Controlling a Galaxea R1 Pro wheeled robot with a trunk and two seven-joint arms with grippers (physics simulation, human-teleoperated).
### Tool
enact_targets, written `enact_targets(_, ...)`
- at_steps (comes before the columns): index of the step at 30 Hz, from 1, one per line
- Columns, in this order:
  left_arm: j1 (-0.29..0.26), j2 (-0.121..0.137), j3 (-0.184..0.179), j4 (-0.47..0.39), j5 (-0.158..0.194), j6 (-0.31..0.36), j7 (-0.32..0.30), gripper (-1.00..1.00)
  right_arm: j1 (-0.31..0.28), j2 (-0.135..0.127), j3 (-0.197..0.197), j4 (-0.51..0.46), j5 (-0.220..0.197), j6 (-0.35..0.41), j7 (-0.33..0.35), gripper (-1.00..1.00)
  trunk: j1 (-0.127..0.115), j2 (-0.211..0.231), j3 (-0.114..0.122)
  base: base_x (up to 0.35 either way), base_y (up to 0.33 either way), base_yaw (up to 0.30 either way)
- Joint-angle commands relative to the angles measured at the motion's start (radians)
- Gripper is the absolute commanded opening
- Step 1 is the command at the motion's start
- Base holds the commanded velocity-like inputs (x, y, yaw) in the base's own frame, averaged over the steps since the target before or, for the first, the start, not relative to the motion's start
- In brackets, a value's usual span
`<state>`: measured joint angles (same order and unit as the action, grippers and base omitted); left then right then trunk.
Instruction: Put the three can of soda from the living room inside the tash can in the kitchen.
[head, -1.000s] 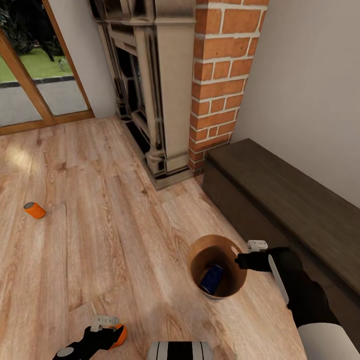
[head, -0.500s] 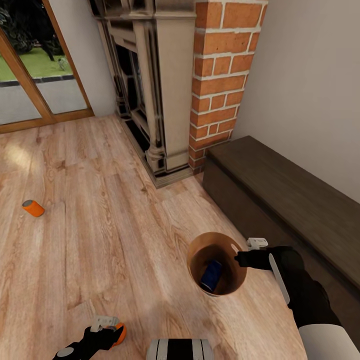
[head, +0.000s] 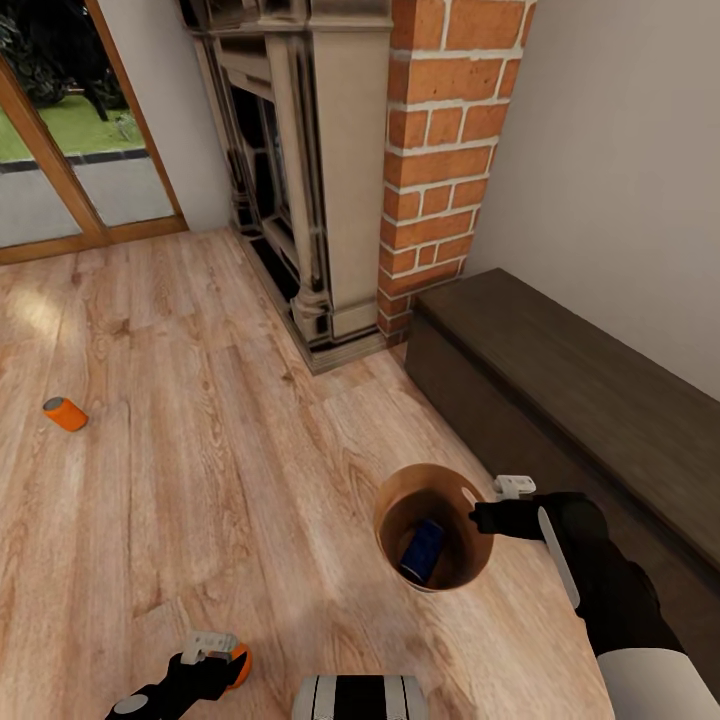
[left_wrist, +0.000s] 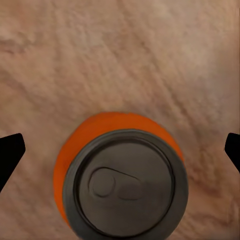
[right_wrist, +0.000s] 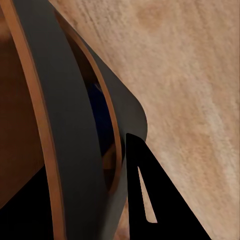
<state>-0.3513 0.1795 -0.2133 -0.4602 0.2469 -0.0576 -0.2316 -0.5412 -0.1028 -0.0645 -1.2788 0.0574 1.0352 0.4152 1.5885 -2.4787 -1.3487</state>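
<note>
One can binned, one between my left claw's open fingers, one stray on the floor.

My right claw (head: 476, 518) pinches the bin (head: 390, 500) rim, blue can (head: 421, 550) inside; my left claw (head: 222, 658) is open around an orange can (left_wrist: 120, 172). Jerking could tip the bin. Third can (head: 65, 412) stands well apart.

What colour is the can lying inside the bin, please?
Dark blue; the can inside the bin shows best in the head view.

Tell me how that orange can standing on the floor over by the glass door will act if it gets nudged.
The orange can stands upright on smooth wood planks, so it would probably slide or tip over when nudged. It looks small and rigid, likely light for its size. Its smooth round wall may slip in a claw unless gripped squarely.
</note>
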Motion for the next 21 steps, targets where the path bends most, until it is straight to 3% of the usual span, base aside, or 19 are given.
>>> enact_targets(1, 0.0, 0.0, 0.0, 0.0, 0.0, 0.0, 0.0, 1.0, 0.0, 0.0, 0.0, 0.0, -0.024, 0.004, 0.002, -1.0, 0.004, -0.007, -0.003, 0.0, 0.0, 0.0)
enact_targets(6, 0.0, 0.0, 0.0, 0.0, 0.0, 0.001, 0.0, 1.0, 0.0, 0.0, 0.001, -0.001, -0.024, 0.004, 0.002, -1.0, 0.013, -0.022, -0.021, 0.0, 0.0, 0.0)
enact_targets(21, 0.0, 0.0, 0.0, 0.0, 0.0, 0.0, 0.001, 1.0, 0.0, 0.0, 0.002, 0.0, -0.024, 0.003, 0.002, -1.0, 0.013, -0.022, -0.021, -0.002, 0.0, 0.0)
